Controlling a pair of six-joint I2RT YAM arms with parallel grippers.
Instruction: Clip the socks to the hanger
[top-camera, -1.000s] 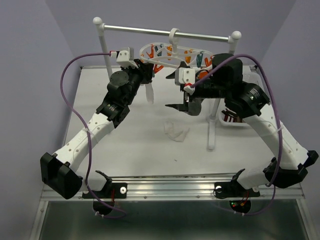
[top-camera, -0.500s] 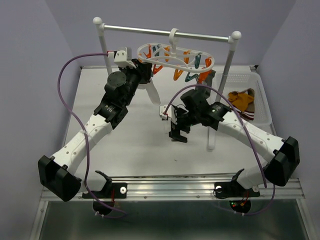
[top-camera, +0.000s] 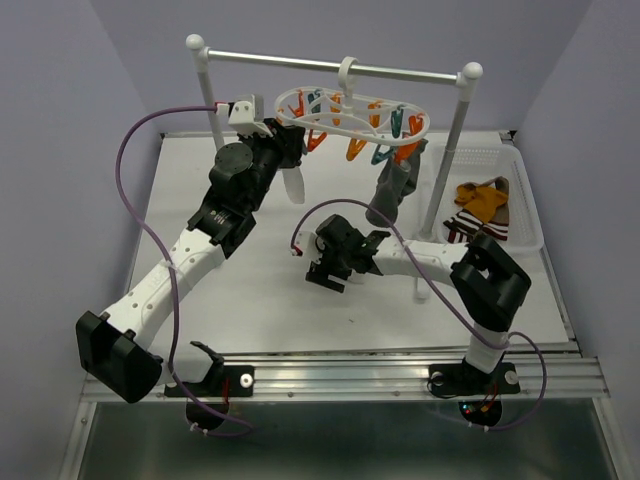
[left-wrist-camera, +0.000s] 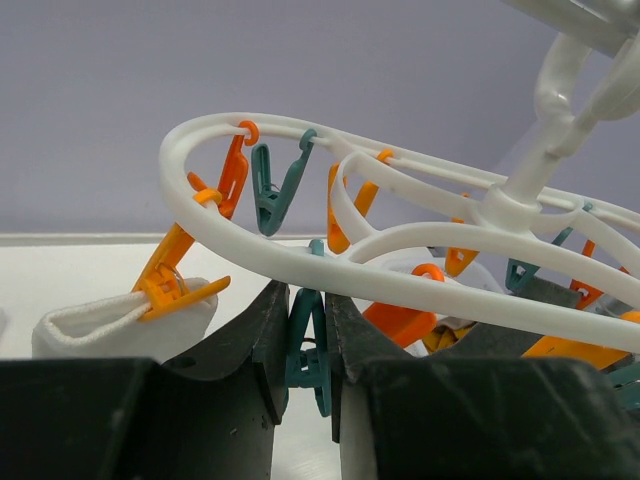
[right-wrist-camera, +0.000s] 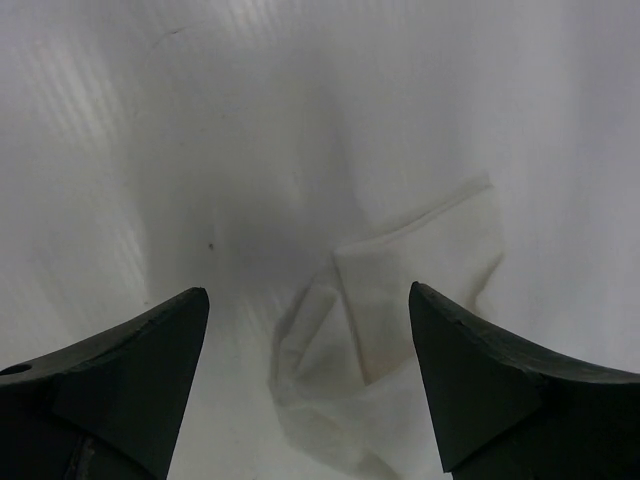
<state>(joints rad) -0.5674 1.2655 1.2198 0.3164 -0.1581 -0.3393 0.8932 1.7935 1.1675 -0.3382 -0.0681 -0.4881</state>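
Note:
The white oval hanger (top-camera: 345, 112) hangs by its hook from the rail, with orange and teal clips under it. My left gripper (top-camera: 291, 150) is up at its left end, shut on a teal clip (left-wrist-camera: 310, 340) below the hanger ring (left-wrist-camera: 270, 250). A white sock (top-camera: 293, 185) hangs from an orange clip (left-wrist-camera: 170, 285) beside it, and a grey sock (top-camera: 392, 190) hangs at the right end. My right gripper (top-camera: 335, 262) is low over the table and open. A crumpled white sock (right-wrist-camera: 400, 300) lies flat between its fingertips (right-wrist-camera: 190, 305), untouched.
The metal rail stand (top-camera: 330, 65) with ball-topped posts spans the back; its right post (top-camera: 437, 200) stands just behind my right arm. A white perforated basket (top-camera: 525, 200) at the right holds a mustard sock (top-camera: 480, 197) and a striped sock (top-camera: 462, 228).
My right arm has swung from beside the hanger down to the table, over the white sock, with its jaws narrowing slightly. The left gripper has stayed on the teal clip.

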